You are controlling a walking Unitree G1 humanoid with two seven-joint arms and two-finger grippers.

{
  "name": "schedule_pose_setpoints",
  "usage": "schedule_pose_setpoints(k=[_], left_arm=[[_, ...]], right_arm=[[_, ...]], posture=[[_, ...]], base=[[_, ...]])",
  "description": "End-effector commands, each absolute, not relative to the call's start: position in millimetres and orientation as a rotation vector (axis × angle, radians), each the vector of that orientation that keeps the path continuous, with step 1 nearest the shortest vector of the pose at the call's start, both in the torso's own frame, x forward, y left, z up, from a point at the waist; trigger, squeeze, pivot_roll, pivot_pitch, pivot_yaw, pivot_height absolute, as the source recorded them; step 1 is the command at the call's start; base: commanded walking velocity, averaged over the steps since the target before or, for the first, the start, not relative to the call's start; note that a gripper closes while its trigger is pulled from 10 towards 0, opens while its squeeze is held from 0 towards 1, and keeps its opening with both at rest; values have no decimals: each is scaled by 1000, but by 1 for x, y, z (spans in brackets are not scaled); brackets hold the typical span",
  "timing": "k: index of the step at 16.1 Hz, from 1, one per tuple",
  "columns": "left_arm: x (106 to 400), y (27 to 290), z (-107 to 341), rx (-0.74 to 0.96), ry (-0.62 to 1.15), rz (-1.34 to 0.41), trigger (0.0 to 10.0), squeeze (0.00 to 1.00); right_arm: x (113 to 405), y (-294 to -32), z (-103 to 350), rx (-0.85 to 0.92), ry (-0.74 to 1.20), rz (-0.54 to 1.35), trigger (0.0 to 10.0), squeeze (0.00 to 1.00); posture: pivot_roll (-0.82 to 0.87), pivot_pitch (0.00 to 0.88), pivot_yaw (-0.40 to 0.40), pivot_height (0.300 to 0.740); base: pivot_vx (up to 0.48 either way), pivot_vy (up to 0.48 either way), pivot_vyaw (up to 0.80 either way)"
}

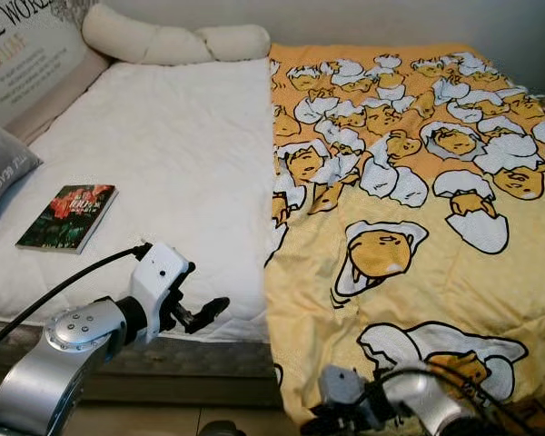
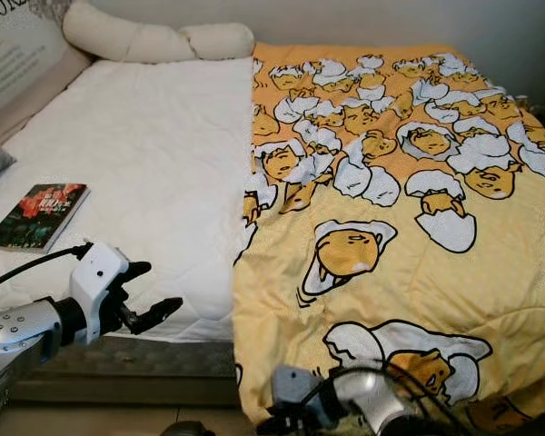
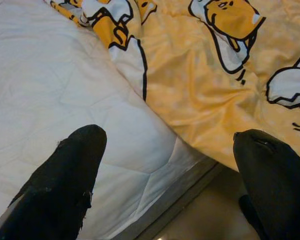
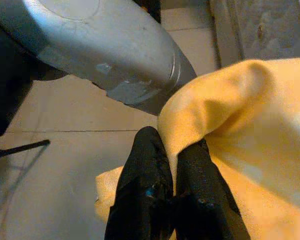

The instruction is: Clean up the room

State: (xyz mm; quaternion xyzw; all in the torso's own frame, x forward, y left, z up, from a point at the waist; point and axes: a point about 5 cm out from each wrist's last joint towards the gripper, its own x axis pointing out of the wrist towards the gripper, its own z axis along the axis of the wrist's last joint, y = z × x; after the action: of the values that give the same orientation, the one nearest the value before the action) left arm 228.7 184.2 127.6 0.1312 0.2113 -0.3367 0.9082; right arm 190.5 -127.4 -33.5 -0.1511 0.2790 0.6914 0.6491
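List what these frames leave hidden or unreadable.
- Title on the dark red-flowered paperback book: too small, eye views.
- Printed cushion lettering: cut by the frame's top-left edge.
- Right gripper: its jaws grip a fold of the yellow egg-cartoon blanket; the blanket's bottom hem is cut off by the frame edge.
- Left gripper: open over the white quilted mattress.

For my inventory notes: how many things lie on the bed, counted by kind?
Blanket: 1
Book: 1
Long cream pillow: 1
Grey cushion: 1
Printed cushion: 1
Total: 5
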Motion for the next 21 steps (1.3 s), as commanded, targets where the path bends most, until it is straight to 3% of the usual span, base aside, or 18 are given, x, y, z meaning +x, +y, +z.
schedule_pose_setpoints(k=[1,2,6,10,12,14,18,19,20,21], left_arm=[[230,186,129,289,436,-700,10000,0],[230,187,128,292,440,-706,10000,0],[233,186,128,300,441,-726,10000,0],[239,188,125,299,435,-718,10000,0],[245,193,119,262,403,-604,10000,0],[247,194,117,241,376,-543,10000,0],[261,193,112,141,288,-347,10000,0],[265,191,112,136,262,-334,10000,0],[268,188,112,125,252,-331,10000,0],[271,183,109,120,251,-332,10000,0]], right_arm=[[195,-125,-35,-327,626,1497,10000,286],[192,-131,-40,-286,666,1442,10000,1000],[186,-144,-47,-311,717,1388,10000,1000],[212,-147,-42,-374,676,1182,10000,1000],[248,-161,-8,-198,440,995,10000,1000],[266,-167,15,-132,304,901,10000,1000],[299,-167,52,-31,172,531,10000,1000],[303,-163,55,4,175,424,10000,596],[302,-156,57,58,163,372,10000,0],[303,-151,60,90,159,309,10000,0]], posture=[[295,0,79,740],[290,0,86,740],[279,0,101,740],[266,0,102,740],[241,0,76,740],[228,0,63,740],[174,0,12,740],[154,0,13,740],[140,0,16,740],[108,0,19,740]], base=[[0,0,0],[0,0,0],[0,0,0],[0,0,0],[0,0,0],[0,0,0],[0,0,0],[0,0,0],[0,0,0],[0,0,0]])
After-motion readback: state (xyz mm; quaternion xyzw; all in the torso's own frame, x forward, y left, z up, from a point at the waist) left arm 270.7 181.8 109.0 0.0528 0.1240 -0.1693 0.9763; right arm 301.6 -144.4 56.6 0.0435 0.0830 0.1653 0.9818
